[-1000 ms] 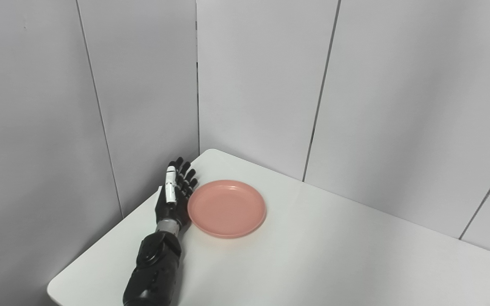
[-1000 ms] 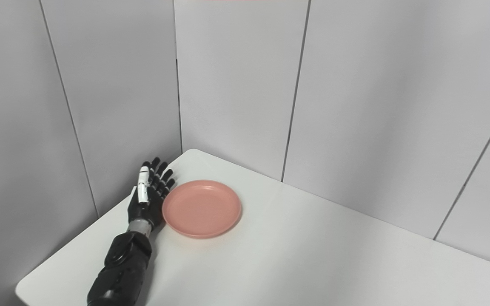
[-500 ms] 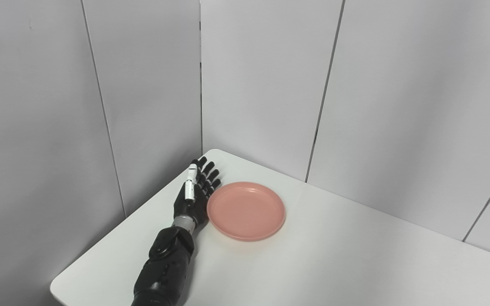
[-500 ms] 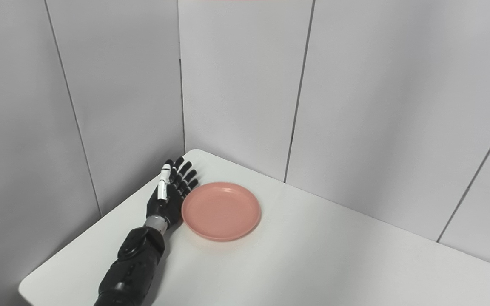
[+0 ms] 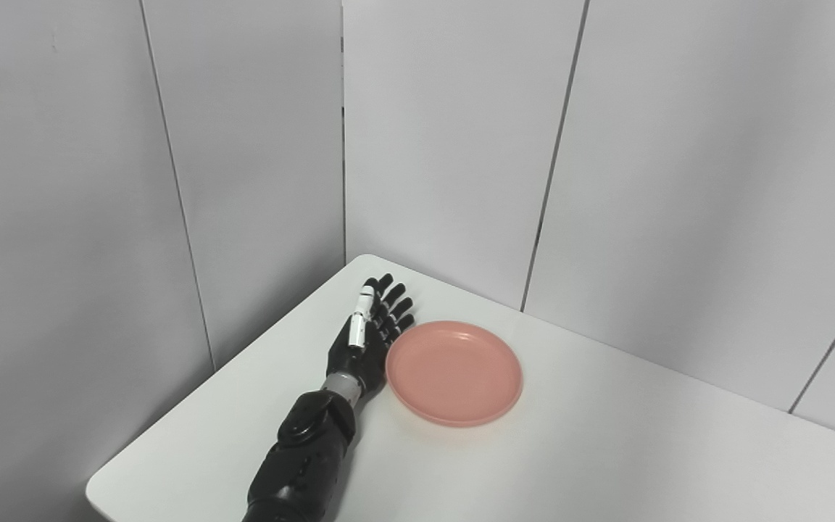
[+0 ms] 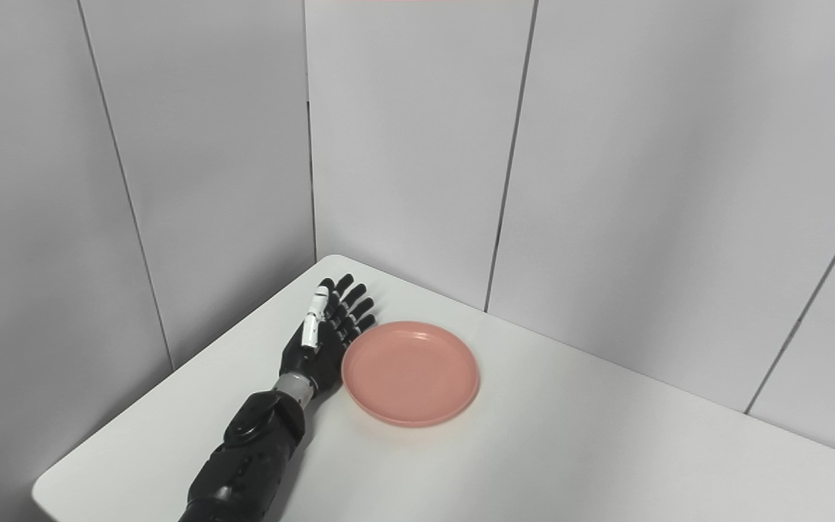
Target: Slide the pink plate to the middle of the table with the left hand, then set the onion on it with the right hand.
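The left hand point(image 5: 365, 342) lies low on the white table point(image 5: 606, 449) near its far-left corner, set on edge with the palm turned toward the pink plate point(image 5: 454, 373). Its fingers point(image 5: 391, 304) are stretched out straight and slightly fanned, pointing away toward the grey wall panels point(image 5: 446, 145); nothing is held between them. The palm side of the hand rests against the left rim of the plate, touching it or very nearly so. The black forearm point(image 5: 301, 457) runs from the bottom edge of the picture up to the wrist, lying close over the tabletop.

The pink plate sits flat on the table, round and shallow, with nothing in it. It is in the far-left part of the tabletop, just right of the hand and a little nearer than the fingertips, and well short of the bare stretch of table that spreads to the right and toward the near edge.

Neither the right hand nor the onion shows in either eye view, so their state cannot be told
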You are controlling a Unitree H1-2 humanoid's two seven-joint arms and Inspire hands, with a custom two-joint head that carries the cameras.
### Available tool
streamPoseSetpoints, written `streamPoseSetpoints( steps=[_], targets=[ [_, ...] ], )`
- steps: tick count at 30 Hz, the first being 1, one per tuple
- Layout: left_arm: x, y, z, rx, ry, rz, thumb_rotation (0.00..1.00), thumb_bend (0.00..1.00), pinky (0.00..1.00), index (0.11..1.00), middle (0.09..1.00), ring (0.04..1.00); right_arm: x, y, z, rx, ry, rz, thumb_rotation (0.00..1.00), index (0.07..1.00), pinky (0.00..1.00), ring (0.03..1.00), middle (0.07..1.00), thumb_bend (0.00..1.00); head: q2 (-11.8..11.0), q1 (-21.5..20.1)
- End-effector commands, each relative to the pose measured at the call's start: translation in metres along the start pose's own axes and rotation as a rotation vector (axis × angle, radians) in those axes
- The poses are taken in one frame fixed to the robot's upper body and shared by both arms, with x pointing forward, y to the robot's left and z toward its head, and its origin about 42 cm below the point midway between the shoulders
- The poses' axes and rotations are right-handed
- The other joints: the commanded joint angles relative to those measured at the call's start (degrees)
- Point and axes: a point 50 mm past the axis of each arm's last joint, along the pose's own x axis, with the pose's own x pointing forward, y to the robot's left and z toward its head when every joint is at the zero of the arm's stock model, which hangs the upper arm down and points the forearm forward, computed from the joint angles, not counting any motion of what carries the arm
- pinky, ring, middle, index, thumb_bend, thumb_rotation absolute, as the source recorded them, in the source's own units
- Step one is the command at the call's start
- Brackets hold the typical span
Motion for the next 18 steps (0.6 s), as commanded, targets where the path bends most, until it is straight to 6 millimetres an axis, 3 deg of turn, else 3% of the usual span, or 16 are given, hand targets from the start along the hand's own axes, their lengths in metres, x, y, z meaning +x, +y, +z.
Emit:
streamPoseSetpoints(
  steps=[1,10,13,18],
  targets=[
    [-0.007,-0.006,-0.028,-0.011,0.139,-0.012,1.0,0.41,0.96,0.961,0.968,0.96,-0.004,0.003,-0.003,0.011,0.007,-0.002,0.93,0.921,0.97,0.958,0.977,0.5,0.01,-0.02],
    [-0.009,-0.024,-0.037,0.016,0.174,-0.076,1.0,0.44,0.94,0.942,0.952,0.944,-0.008,0.009,-0.007,0.005,-0.01,0.005,0.97,0.993,1.0,1.0,1.0,0.63,1.29,-4.95],
    [-0.01,-0.032,-0.038,0.007,0.191,-0.096,1.0,0.44,0.93,0.94,0.948,0.938,-0.006,0.012,-0.007,-0.013,-0.028,0.009,1.0,0.997,1.0,1.0,1.0,0.55,1.83,-6.52],
    [-0.014,-0.044,-0.041,0.007,0.212,-0.125,1.0,0.43,0.93,0.95,0.951,0.937,-0.006,0.016,-0.001,-0.02,-0.035,0.015,1.0,1.0,1.0,1.0,1.0,0.34,2.17,-8.59]
  ],
)
